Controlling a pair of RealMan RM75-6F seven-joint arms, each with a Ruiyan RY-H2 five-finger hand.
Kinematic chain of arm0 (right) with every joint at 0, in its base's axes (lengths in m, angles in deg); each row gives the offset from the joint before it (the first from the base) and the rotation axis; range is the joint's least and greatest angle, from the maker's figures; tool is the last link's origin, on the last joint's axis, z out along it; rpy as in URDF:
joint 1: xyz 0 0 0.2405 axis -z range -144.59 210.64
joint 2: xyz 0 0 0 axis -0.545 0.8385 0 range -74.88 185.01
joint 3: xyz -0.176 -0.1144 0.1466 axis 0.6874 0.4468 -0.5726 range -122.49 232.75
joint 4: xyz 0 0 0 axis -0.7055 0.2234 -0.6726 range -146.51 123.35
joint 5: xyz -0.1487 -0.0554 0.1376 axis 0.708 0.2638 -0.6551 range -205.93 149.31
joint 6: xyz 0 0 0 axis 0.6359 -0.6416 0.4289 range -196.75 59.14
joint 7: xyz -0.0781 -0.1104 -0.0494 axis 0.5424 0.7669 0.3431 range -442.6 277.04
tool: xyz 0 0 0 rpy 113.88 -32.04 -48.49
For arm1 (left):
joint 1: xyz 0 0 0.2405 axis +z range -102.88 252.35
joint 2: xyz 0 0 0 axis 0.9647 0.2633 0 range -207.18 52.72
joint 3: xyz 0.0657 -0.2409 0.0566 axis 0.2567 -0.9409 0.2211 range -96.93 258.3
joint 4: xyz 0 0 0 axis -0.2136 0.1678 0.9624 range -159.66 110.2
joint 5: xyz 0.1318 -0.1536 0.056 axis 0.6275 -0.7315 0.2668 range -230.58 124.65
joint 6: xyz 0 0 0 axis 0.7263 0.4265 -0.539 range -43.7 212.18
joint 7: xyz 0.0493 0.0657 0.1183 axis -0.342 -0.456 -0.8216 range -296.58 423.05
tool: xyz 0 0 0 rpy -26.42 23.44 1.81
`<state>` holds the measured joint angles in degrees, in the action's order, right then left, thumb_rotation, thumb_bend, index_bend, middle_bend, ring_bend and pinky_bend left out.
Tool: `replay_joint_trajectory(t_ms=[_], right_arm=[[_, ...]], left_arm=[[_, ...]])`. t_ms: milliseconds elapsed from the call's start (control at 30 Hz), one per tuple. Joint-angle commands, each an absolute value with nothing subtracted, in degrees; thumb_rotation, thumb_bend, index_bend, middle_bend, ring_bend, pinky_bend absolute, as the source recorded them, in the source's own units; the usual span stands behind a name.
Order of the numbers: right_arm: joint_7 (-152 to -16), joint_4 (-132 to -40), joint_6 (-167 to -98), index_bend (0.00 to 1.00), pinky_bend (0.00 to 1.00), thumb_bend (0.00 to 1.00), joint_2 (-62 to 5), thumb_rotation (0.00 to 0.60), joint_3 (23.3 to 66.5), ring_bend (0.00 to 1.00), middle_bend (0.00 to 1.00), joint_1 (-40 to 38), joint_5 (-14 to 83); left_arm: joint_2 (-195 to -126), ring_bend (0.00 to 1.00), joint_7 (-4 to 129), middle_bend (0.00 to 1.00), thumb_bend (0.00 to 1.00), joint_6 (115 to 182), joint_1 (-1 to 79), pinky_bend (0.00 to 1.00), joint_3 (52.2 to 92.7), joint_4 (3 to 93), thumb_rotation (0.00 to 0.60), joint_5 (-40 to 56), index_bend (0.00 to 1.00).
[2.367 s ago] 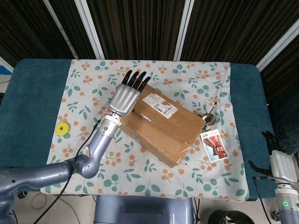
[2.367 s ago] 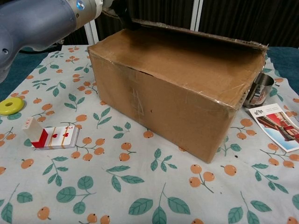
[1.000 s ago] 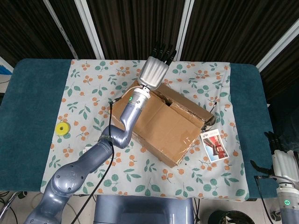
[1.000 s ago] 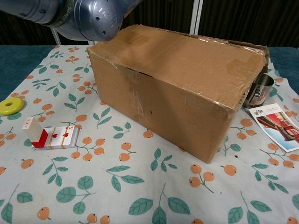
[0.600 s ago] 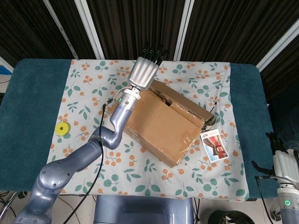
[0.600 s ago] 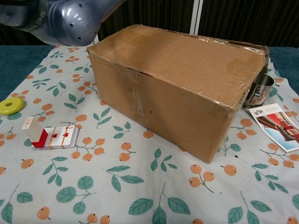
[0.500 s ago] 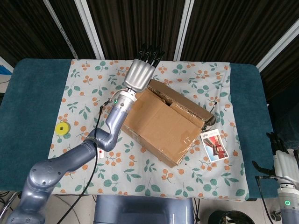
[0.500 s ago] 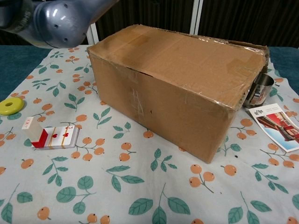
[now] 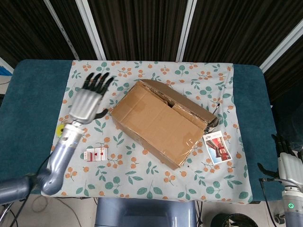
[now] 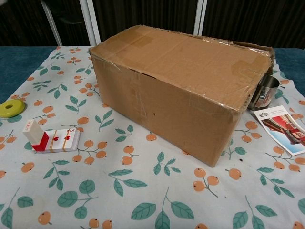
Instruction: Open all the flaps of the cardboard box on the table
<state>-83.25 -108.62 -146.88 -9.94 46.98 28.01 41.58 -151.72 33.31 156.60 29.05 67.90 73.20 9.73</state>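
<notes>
The brown cardboard box (image 9: 161,123) lies slantwise in the middle of the table, and fills the chest view (image 10: 181,86). Its near long flap lies flat over the top; the far flap edge stands slightly raised with a dark gap beside it. My left hand (image 9: 88,100) hovers to the left of the box, apart from it, fingers spread and holding nothing. My right hand (image 9: 286,163) hangs beyond the table's right edge, low, fingers straight and empty. Only my left hand's dark fingers show in the chest view, blurred at the top left.
A floral cloth (image 9: 94,161) covers the teal table (image 9: 33,94). A yellow disc (image 10: 9,109) and a red-and-white card box (image 10: 50,138) lie left of the box. A metal cup (image 10: 266,90) and a picture card (image 10: 281,126) sit at its right end.
My left hand has swung away from the box's far flap, up and to the left. The lifted flap has dropped back onto the box. The right hand has stayed still.
</notes>
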Motion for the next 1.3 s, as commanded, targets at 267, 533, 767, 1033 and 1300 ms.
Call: replay_joint_trajectory(t_ms=[267, 533, 767, 1033, 1300], right_arm=[[-79.23, -110.12, -147.55, 0.0, 0.24, 0.29, -9.52, 0.6, 46.63, 0.0, 0.0, 27.56, 41.06], [-75.16, -120.33, -144.51, 0.01, 0.24, 0.43, -5.66, 0.6, 40.56, 0.01, 0.01, 20.81, 41.92], [-71.88, -125.61, -140.12, 0.1, 0.32, 0.81, -4.33, 0.6, 34.76, 0.19, 0.16, 13.89, 38.12], [-70.14, -133.04, -133.24, 0.13, 0.37, 0.92, -7.35, 0.6, 29.58, 0.21, 0.17, 4.32, 24.69], [-66.22, -133.37, -132.73, 0.15, 0.37, 0.92, -12.84, 0.6, 31.38, 0.21, 0.17, -1.23, 15.7]], left_arm=[[-146.16, 0.0, 41.66, 0.0, 0.16, 168.88, 46.84, 0.0, 81.46, 73.66, 0.6, 17.94, 0.0], [-150.03, 0.0, 49.53, 0.0, 0.16, 171.68, 53.5, 0.0, 83.97, 65.34, 0.6, 21.76, 0.0], [-151.58, 0.0, 51.9, 0.0, 0.16, 171.93, 54.74, 0.0, 83.32, 62.12, 0.6, 23.74, 0.0], [-152.15, 0.0, 54.94, 0.0, 0.16, 171.5, 55.65, 0.0, 82.13, 60.15, 0.6, 25.34, 0.0], [-152.2, 0.0, 55.94, 0.0, 0.16, 170.38, 56.14, 0.0, 81.36, 59.78, 0.6, 26.43, 0.0]])
